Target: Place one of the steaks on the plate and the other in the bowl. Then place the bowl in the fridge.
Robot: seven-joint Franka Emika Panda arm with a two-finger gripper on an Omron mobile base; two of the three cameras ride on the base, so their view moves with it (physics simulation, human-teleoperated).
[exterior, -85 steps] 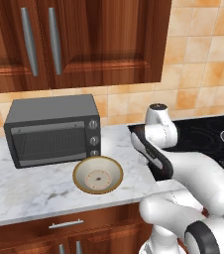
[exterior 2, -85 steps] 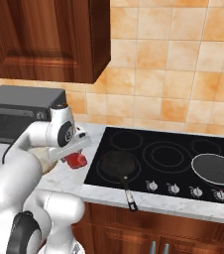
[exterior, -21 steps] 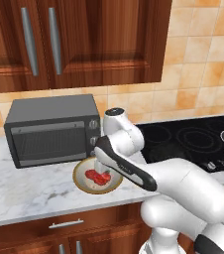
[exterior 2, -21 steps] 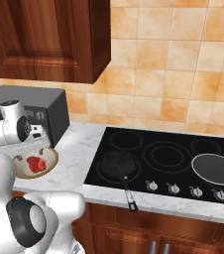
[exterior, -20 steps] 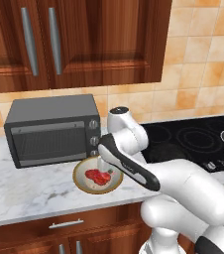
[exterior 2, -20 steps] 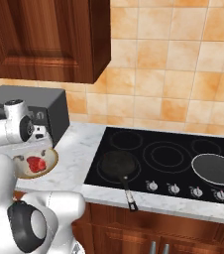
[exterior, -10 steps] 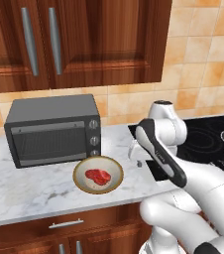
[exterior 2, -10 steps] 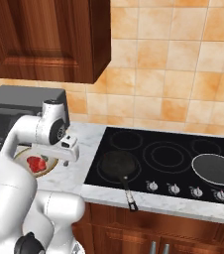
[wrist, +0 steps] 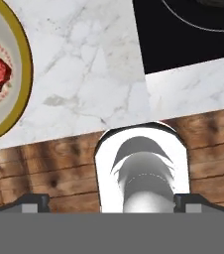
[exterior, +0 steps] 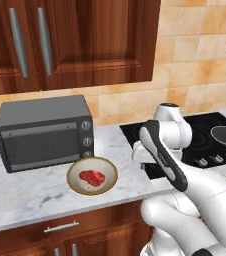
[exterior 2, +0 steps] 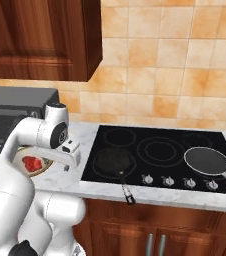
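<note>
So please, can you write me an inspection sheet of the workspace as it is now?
Surface: white marble counter, black cooktop set into it.
Job's things: one red steak lies in a tan-rimmed dish on the counter; second steak and fridge: nothing seen.
Clutter: grey toaster oven behind the dish; two dark pans on the cooktop.
Grippers: gripper open and empty, above the counter between dish and cooktop.
Cables: nothing seen.
Surroundings: wooden cabinets above, tiled wall, drawers below.
</note>
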